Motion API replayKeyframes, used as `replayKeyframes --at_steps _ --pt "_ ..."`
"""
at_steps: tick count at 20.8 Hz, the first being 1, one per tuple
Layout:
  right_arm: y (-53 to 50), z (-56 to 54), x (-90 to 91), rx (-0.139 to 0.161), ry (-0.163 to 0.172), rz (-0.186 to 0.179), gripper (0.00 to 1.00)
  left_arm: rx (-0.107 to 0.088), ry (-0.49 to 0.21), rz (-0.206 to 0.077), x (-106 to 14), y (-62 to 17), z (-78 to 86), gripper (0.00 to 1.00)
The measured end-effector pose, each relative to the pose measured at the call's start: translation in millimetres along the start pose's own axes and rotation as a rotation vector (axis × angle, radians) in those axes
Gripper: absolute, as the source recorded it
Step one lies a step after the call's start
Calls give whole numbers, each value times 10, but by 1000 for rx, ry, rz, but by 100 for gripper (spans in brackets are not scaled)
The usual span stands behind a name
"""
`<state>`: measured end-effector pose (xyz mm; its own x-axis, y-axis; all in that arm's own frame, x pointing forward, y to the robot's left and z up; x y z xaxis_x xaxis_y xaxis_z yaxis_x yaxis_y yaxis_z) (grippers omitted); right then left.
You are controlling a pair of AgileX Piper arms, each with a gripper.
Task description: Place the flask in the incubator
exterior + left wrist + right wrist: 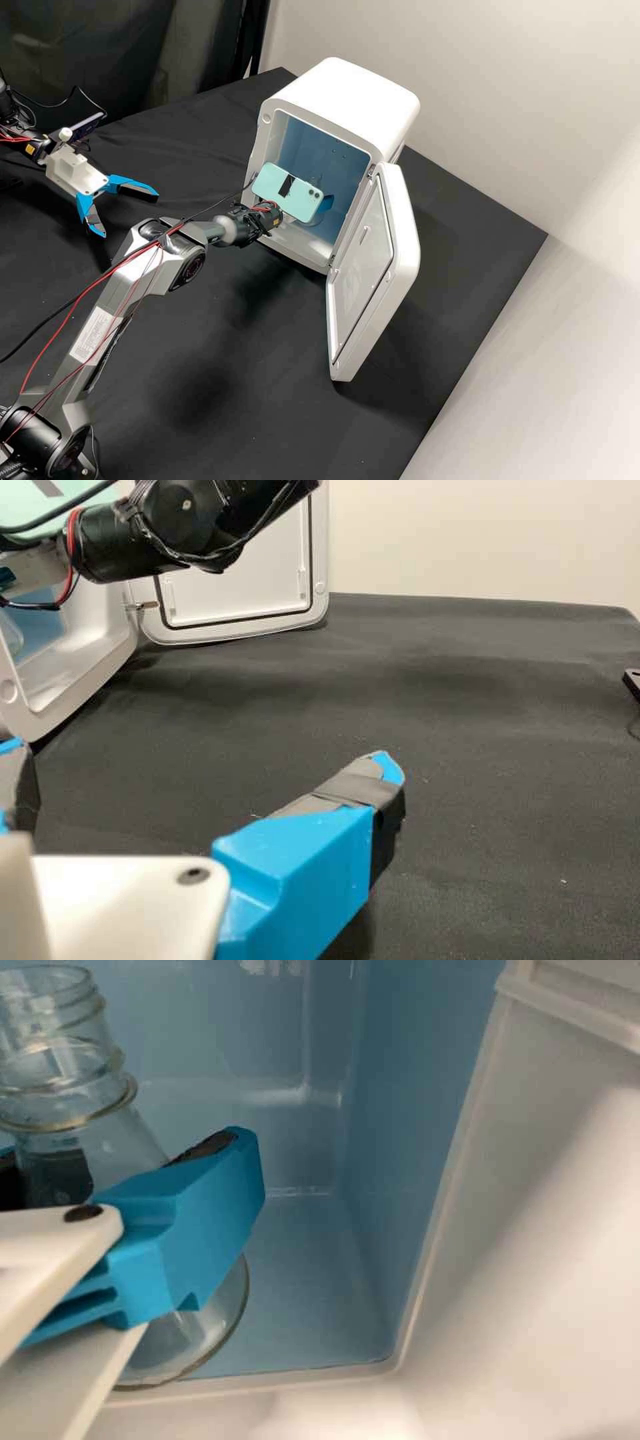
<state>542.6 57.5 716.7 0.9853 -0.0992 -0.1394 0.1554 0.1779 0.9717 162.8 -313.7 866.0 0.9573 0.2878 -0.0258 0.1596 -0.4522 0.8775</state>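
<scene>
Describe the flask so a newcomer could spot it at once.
Find the white incubator with its door open on the black bench. On its blue floor, near the front edge, stands the flask, within the right gripper. It is the only clear glass item, cone-shaped with a threaded neck.

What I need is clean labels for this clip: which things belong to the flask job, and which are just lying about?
Job: flask, held by the right gripper inside the incubator; its door open.
Not part of it: left gripper, open above the bench; teal phone on the right arm.
</scene>
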Motion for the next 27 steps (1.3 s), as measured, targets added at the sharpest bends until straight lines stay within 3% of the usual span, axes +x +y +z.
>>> replayKeyframes --at_steps 7,9,21,22,27 --pt "-37 26 9 -1 -5 -6 0 0 0 0 0 0 0 100" --pt "-59 49 20 -3 -5 8 0 0 0 0 0 0 0 100" --pt "-59 49 20 -10 -5 8 0 0 0 0 0 0 0 100" --pt "-59 49 20 -10 -5 8 100 0 -2 0 2 0 3 100" --pt "-47 52 23 -33 -15 14 100 1 -3 -1 3 -1 6 100"
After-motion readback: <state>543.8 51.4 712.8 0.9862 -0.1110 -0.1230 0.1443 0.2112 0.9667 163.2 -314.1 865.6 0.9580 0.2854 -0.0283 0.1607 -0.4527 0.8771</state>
